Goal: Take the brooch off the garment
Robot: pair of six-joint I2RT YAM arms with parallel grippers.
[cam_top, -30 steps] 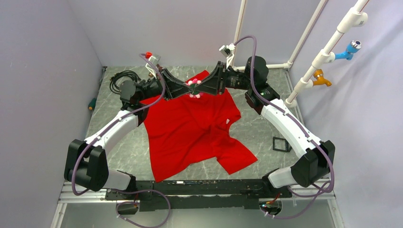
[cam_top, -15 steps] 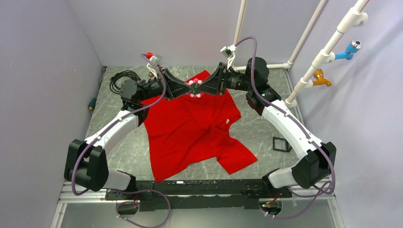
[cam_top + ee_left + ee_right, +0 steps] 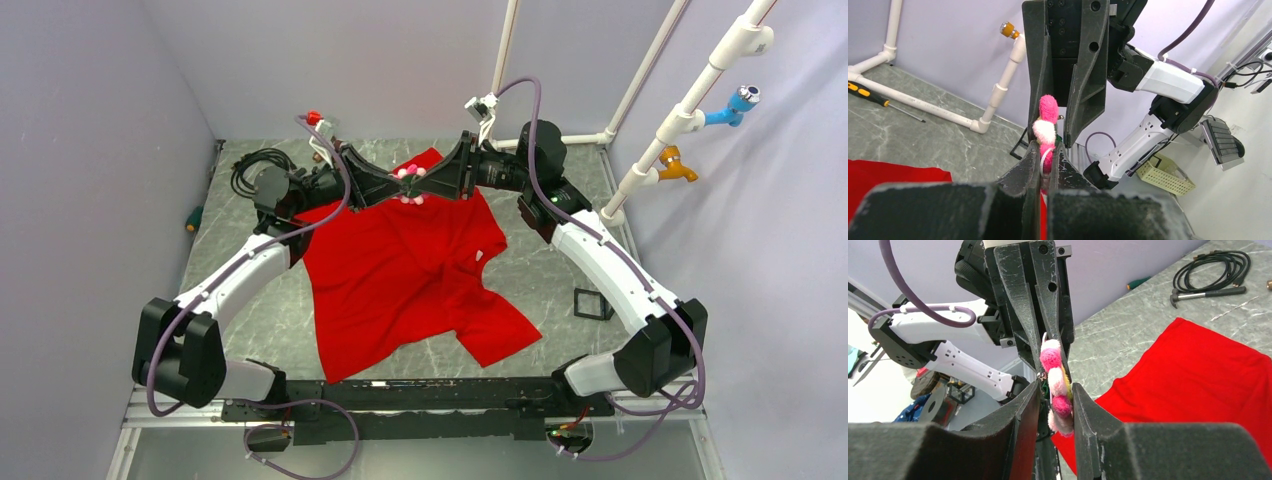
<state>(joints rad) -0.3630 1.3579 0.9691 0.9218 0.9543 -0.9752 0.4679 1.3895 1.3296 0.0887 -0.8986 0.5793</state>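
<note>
**Top view:** The left gripper [image 3: 396,187] and the right gripper [image 3: 424,184] are seen tip to tip at the far side of the table [image 3: 560,270]. The pink brooch [image 3: 408,185] is caught between the 2 tips. The red garment [image 3: 410,270] lies spread on the table below and nearward of both grippers, its far edge directly under them.

**Left wrist view:** The left gripper [image 3: 1046,159] is shown closed to a thin slit, with the lower part of the brooch [image 3: 1047,122] pinched at its tips. The right gripper [image 3: 1053,139] comes in from the opposite side, its 2 fingers flanking the fuzzy petals. A corner of the garment [image 3: 893,175] is visible low to the left of the fingers, and a screwdriver [image 3: 868,92] lies on the table further left.

**Right wrist view:** The right gripper [image 3: 1055,390] is shown part open around the brooch [image 3: 1055,382], which sits in the narrow gap between its fingers. The left gripper [image 3: 1047,357] meets it from beyond, its tips at the top of the brooch. The garment [image 3: 1198,375] lies flat below and to the right of the fingers. A coiled cable [image 3: 1213,262] and a hammer [image 3: 1208,292] rest on the table beyond it. The pin is clear of the cloth.
</note>
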